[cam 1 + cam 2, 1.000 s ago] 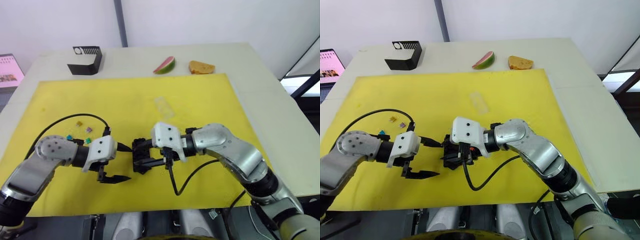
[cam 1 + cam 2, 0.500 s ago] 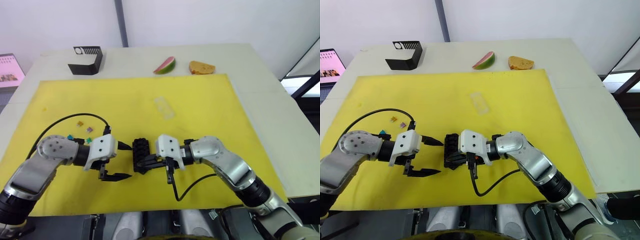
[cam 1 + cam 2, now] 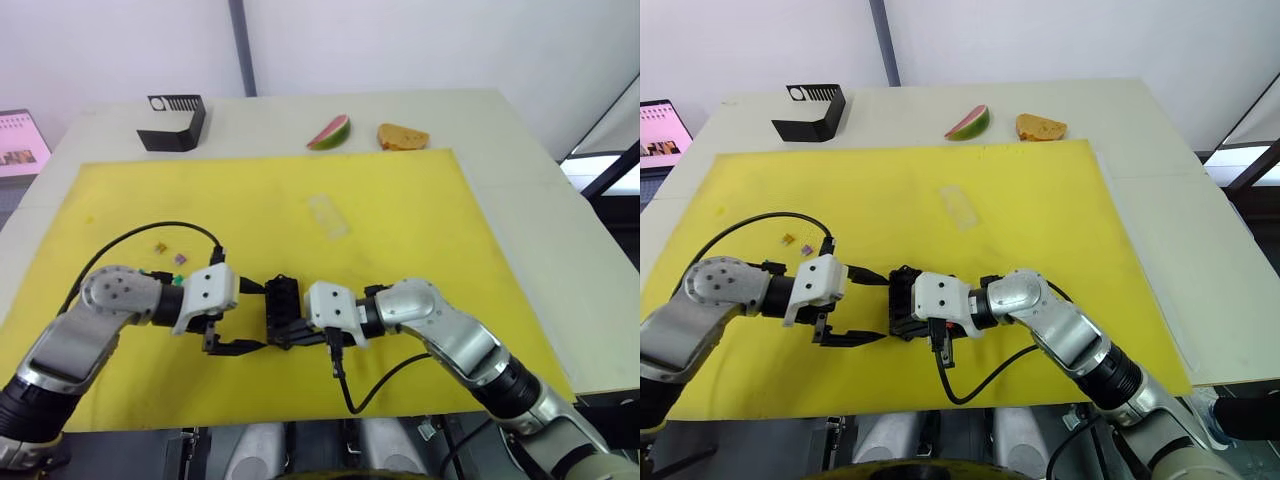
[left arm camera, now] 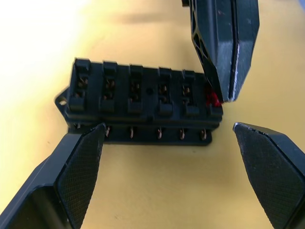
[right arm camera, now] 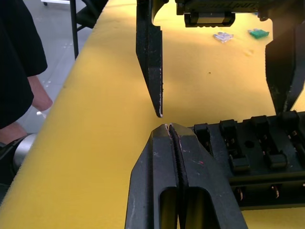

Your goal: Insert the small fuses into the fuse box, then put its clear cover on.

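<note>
The left gripper (image 3: 243,318) had closed in on the fuse box (image 3: 281,307), jaws spread wide. The right gripper (image 5: 170,131) was pinched shut at the red fuse (image 4: 213,98); pressing it straight down seemed wisest.

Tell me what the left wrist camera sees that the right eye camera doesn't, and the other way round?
Left wrist view: close up, the fuse box's slots with little metal contacts, and a red fuse at the end slot, right by the shut right gripper.

Right eye view: the clear cover, loose fuses, a black bracket, a watermelon slice and a bread piece farther off.

Both: the fuse box on the yellow mat, with the open left gripper around it.
</note>
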Controlling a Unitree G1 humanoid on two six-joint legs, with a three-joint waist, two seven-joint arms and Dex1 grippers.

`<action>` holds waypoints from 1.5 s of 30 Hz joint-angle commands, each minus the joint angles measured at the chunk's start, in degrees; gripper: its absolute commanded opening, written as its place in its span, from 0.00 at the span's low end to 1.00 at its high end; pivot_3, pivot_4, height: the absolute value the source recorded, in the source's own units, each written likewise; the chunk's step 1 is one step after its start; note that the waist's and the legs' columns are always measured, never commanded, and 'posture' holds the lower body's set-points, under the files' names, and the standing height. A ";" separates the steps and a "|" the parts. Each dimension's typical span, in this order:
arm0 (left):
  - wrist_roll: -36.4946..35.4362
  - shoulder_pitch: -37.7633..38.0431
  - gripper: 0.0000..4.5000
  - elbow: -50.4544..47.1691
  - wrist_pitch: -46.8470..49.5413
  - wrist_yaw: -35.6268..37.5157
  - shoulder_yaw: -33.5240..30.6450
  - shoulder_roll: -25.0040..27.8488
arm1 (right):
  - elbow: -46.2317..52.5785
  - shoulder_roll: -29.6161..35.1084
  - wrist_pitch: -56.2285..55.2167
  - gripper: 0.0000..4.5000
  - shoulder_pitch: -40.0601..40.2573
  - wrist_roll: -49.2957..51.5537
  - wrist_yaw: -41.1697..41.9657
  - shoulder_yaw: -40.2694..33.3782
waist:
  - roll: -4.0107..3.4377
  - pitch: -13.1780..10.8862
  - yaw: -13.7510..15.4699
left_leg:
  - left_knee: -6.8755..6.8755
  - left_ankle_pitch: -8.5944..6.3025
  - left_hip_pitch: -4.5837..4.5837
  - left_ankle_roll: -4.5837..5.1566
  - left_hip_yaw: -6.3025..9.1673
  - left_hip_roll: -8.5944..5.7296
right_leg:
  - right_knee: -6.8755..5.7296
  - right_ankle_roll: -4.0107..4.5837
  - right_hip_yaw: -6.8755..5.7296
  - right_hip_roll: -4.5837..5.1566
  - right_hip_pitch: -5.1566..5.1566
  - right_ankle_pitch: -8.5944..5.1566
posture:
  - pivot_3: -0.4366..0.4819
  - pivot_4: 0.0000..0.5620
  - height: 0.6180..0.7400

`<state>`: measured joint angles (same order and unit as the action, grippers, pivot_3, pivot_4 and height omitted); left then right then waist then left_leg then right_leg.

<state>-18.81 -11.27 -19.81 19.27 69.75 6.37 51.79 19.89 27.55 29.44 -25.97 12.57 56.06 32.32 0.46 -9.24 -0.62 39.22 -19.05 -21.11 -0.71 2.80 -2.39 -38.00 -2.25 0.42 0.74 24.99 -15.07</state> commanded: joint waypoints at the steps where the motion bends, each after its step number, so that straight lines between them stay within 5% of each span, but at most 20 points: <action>1: -0.17 -0.76 1.00 -0.70 -0.15 -0.09 0.08 -0.26 | -2.36 0.01 1.12 0.01 -0.02 -1.61 -0.96 -0.36 | 0.00 0.00 0.00 | 0.00 0.00 0.00 0.00 0.00 0.00 | 0.00 0.00 0.00 0.00 0.00 0.00 | 0.48 0.27 1.00; 6: 0.03 -0.91 1.00 -0.03 -1.01 0.47 -0.17 -0.13 | -1.34 0.00 -1.32 0.01 -0.27 -0.15 0.82 -1.63 | 0.00 0.00 0.01 | 0.00 0.00 0.00 0.00 0.00 0.00 | 0.00 0.00 0.00 0.00 0.00 0.00 | 0.48 0.27 1.00; 13: -2.17 -1.12 1.00 0.71 -0.94 1.97 -1.99 0.08 | 2.46 -1.53 6.54 0.01 -3.12 14.21 3.36 -12.34 | 0.01 -0.01 -0.05 | 0.00 0.00 -0.11 0.00 0.02 0.00 | 0.00 0.00 0.00 0.00 0.09 0.00 | 0.48 0.27 1.00; 30: -2.85 0.31 1.00 -0.99 -0.56 1.72 -1.96 0.43 | -4.59 -0.47 -3.99 0.01 -2.59 -3.53 1.61 0.20 | 0.00 0.00 -0.05 | 0.01 0.00 -0.19 0.00 0.01 0.00 | -0.02 0.00 0.00 0.00 0.21 0.00 | 0.48 0.27 1.00; 37: -6.27 1.86 1.00 -1.08 -0.92 1.89 -4.93 -0.18 | 1.62 -1.26 0.49 0.01 -2.41 6.87 3.11 -8.73 | 0.00 -0.01 -0.03 | 0.01 0.01 -0.21 -0.02 0.01 0.00 | -0.02 0.00 0.00 0.00 0.21 0.00 | 0.48 0.27 1.00; 43: -19.09 9.07 1.00 -1.62 12.05 -7.35 -20.37 -2.90 | 7.93 4.89 12.22 0.01 -1.22 19.45 -2.81 -29.91 | 0.02 0.00 0.05 | 0.01 0.00 -0.24 -0.01 0.04 0.00 | 0.00 0.00 0.00 0.01 0.22 0.00 | 0.48 0.27 1.00; 45: -23.38 14.31 1.00 -0.76 17.10 -10.47 -28.64 -3.52 | 5.11 9.13 15.51 0.12 0.30 19.63 -5.38 -36.71 | 0.02 0.00 0.04 | 0.01 0.00 -0.21 -0.01 0.06 0.00 | 0.00 0.00 -0.01 0.01 0.18 0.00 | 0.48 0.27 1.00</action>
<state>-38.30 1.16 -20.48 32.61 61.70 -15.91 48.40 25.86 34.80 42.59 -26.54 31.14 52.73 1.19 0.48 -9.25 -0.59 39.22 -19.05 -21.31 -0.72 2.85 -2.39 -38.00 -2.25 0.41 0.76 25.17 -15.07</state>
